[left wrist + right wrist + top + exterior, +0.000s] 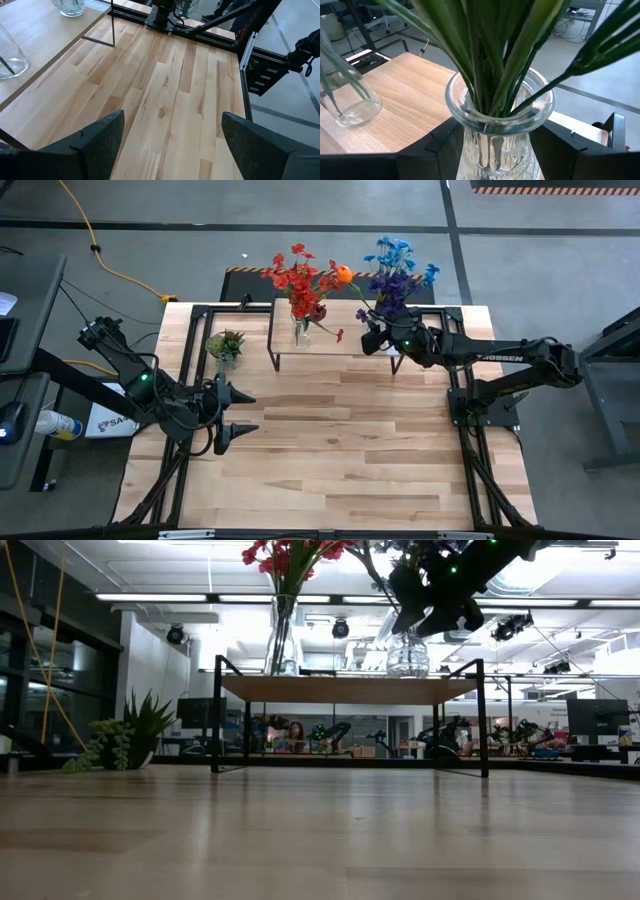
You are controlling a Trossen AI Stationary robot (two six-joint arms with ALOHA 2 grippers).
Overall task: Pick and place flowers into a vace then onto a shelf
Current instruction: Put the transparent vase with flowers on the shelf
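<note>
Glass vase point(393, 330) of blue and purple flowers point(393, 275) stands at the shelf's point(320, 345) three o'clock end from above, level it tops the board, and the right claw point(492, 145) brackets it loosely while the left claw point(170, 140) gapes empty.

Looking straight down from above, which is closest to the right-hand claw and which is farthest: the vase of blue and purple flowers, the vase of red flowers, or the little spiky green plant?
From the right gripper:
1. Blue and purple flowers, in the vase right at the gripper, on the shelf's right end.
2. Red flowers, on the shelf's left part.
3. Spiky green plant, on the table left of the shelf.
</note>
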